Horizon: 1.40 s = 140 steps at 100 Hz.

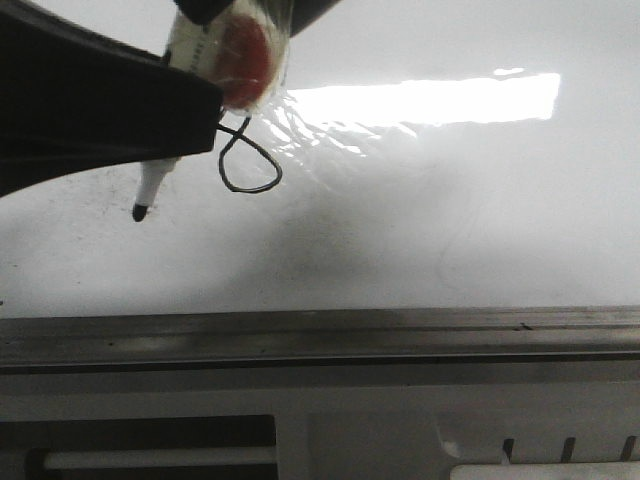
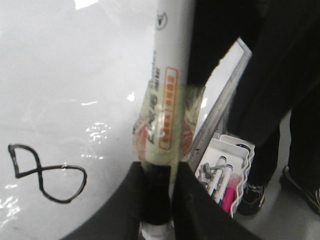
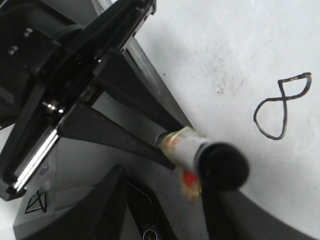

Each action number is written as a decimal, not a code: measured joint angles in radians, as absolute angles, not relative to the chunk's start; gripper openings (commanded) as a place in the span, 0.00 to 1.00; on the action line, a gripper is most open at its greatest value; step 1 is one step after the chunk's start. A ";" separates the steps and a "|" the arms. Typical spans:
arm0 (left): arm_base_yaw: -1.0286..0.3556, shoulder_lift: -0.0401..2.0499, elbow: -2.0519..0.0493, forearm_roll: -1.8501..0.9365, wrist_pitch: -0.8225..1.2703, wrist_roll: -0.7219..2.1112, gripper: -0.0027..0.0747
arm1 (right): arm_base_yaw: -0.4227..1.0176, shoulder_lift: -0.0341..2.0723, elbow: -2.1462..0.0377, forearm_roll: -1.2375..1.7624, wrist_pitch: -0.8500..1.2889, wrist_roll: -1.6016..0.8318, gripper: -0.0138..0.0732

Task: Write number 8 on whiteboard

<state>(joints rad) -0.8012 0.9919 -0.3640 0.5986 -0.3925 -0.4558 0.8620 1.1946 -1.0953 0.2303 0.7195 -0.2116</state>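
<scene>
The number 8 [image 2: 47, 172] is drawn in thin black line on the glossy whiteboard [image 2: 60, 75]. In the front view only its rounded loop [image 1: 250, 165] shows beside my left gripper [image 1: 205, 120]. My left gripper [image 2: 161, 205] is shut on a white marker [image 2: 167, 75] wrapped in tape. The marker's black tip [image 1: 139, 211] points at the whiteboard [image 1: 420, 230], to the left of the figure. My right gripper [image 3: 167, 220] is open and empty. The marker's black rear end [image 3: 225, 167] hangs close to one of its fingers [image 3: 235, 215]. The number 8 [image 3: 282, 107] shows beyond it.
A grey metal edge rail [image 1: 320, 335] runs along the board's near side. A white tray [image 2: 240, 150] with several markers stands beyond the board's edge. A person's dark legs [image 2: 280, 100] are beside it.
</scene>
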 measured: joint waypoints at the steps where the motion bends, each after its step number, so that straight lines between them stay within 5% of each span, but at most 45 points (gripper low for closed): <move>1: -0.801 0.992 -0.364 0.591 -0.388 -0.456 0.01 | 0.862 1.195 -1.095 0.230 0.719 -0.212 0.51; 42: -0.721 0.992 -0.364 0.043 -0.179 -0.463 0.01 | 0.862 1.195 -1.095 0.230 0.723 -0.213 0.50; 120: -0.686 1.058 -0.366 -0.036 -0.231 -0.465 0.01 | 0.862 1.195 -1.095 0.230 0.726 -0.213 0.50; 132: -0.686 1.061 -0.366 -0.036 -0.234 -0.465 0.15 | 0.862 1.195 -1.095 0.230 0.726 -0.211 0.50; 140: -0.686 1.065 -0.366 -0.036 -0.236 -0.465 0.32 | 0.862 1.195 -1.095 0.230 0.726 -0.211 0.50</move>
<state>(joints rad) -0.6858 1.0655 -0.3661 -0.0357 -0.2361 -0.4648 0.8620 1.1946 -1.0953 0.2303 0.7261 -0.2114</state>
